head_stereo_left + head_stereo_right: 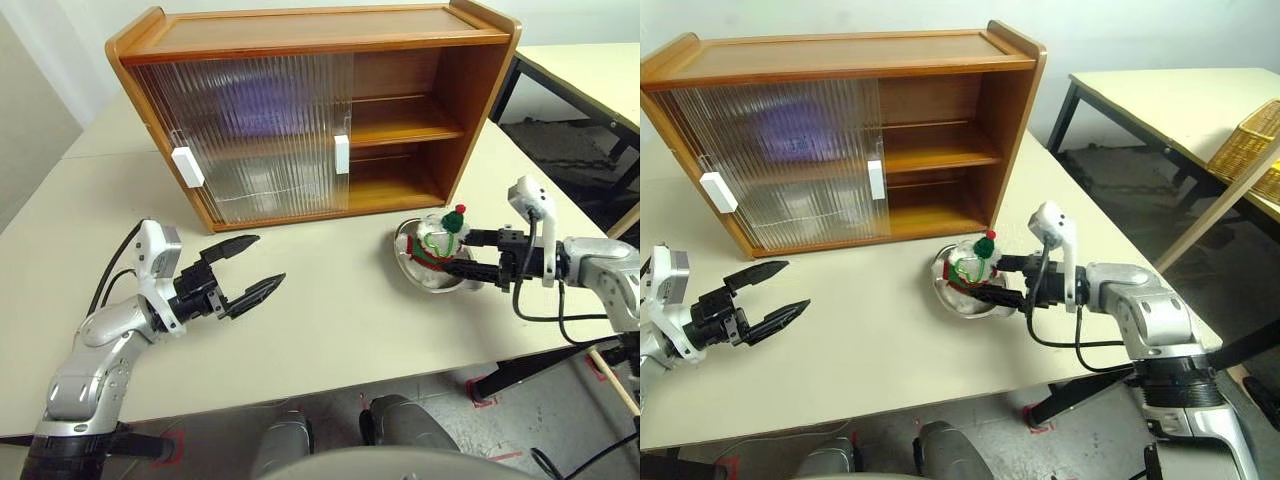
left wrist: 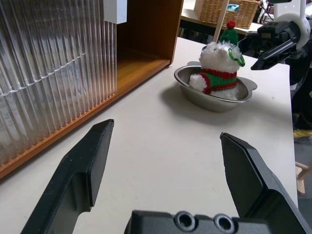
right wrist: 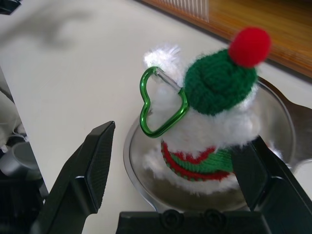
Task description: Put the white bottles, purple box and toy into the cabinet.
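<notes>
Both sets of jaws are seen spread wide, with nothing clasped. By size, the tabletop (image 1: 330, 320) comes first, pale and broad. On it the cabinet (image 1: 310, 40) is set, its two ribbed sliding doors drawn to the robot's left so that the right half of both shelves is laid open; a white handle (image 1: 187, 166) is fixed to each door. A blurred purple shape is seen through the ribbed panel on the upper shelf, but what it is cannot be told. The left gripper (image 1: 255, 266) is held above the tabletop in front of the doors, well apart from everything. The right gripper (image 3: 175, 161) is held at the steel bowl (image 2: 214, 95), which stands near the cabinet's open corner, with one finger to each side of the toy (image 3: 209, 122). The toy sits upright in the bowl; a green heart-shaped clip (image 3: 161, 109) hangs beside its hat. No writing or brand can be read anywhere.
</notes>
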You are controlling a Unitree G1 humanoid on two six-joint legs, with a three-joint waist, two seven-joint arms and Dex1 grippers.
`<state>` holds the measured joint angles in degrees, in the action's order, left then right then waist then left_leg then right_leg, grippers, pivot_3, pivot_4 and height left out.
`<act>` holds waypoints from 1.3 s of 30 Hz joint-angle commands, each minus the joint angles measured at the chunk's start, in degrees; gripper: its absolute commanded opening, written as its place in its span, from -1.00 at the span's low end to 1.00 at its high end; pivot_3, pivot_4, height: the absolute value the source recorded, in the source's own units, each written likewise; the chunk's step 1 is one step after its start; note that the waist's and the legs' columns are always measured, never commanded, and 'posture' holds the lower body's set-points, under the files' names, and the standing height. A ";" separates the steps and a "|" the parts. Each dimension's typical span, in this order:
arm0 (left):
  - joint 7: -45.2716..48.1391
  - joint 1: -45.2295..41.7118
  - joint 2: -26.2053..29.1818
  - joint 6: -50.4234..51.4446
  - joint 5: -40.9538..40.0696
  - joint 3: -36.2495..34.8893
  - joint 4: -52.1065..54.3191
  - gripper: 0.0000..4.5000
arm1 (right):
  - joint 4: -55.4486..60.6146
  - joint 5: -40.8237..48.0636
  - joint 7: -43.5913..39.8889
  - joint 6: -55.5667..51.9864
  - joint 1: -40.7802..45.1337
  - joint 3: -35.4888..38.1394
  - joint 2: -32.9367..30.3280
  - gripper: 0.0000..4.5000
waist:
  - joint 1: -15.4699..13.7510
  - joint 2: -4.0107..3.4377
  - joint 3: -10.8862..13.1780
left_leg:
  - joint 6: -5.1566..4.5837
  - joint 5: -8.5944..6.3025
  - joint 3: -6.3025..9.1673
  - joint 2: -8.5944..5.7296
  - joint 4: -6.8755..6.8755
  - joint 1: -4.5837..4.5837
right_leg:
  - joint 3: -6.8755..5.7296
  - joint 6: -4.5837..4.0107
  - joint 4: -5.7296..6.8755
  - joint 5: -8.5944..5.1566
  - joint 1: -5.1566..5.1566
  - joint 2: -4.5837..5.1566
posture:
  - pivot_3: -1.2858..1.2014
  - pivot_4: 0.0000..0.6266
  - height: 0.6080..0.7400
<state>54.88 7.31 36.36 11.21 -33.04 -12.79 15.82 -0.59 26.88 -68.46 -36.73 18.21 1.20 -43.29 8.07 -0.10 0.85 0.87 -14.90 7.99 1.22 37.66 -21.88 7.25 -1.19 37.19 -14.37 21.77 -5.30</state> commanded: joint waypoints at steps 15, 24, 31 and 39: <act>6.24 -0.76 1.24 1.46 -4.33 0.53 2.62 1.00 | -2.43 -2.92 4.38 3.23 1.15 -2.26 3.43 0.99 | 0.79 0.00 -0.03 | 0.00 -0.01 0.06 0.01 0.01 0.00 | -0.03 0.01 0.00 0.01 0.00 -0.01 | -0.13 -0.96 1.00; 5.38 -0.76 2.34 1.67 -1.90 0.85 2.61 1.00 | -6.90 -4.89 7.23 4.20 4.63 -2.54 4.77 0.07 | 0.93 -0.02 -0.05 | 0.00 -0.01 0.19 0.00 0.02 -0.03 | -0.06 0.03 0.00 0.02 0.00 -0.01 | -0.13 -0.96 1.00; 5.48 -0.16 2.46 0.92 -1.57 0.42 1.96 1.00 | -7.53 -4.89 6.46 4.51 5.21 -2.53 4.54 -0.86 | 0.88 -0.02 -0.05 | -0.01 -0.01 0.23 0.00 0.02 -0.04 | -0.08 0.04 0.00 0.02 -0.01 -0.01 | -0.12 -0.97 1.00; 6.09 0.29 1.87 -1.26 -0.51 0.59 -0.25 1.00 | -7.01 -0.85 2.09 2.01 6.45 -0.31 3.25 -0.91 | 0.84 -0.06 -0.09 | -0.01 -0.01 0.24 -0.01 0.03 -0.03 | -0.09 0.04 0.00 0.03 -0.02 -0.01 | -0.12 -1.00 1.00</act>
<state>60.56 7.16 38.33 10.84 -34.25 -12.47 16.35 -8.45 24.12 -64.79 -33.53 23.62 -0.37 -39.25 8.91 -0.16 0.76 0.87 -14.91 8.23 1.21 37.69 -21.92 7.16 -1.15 37.19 -14.34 21.75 -5.32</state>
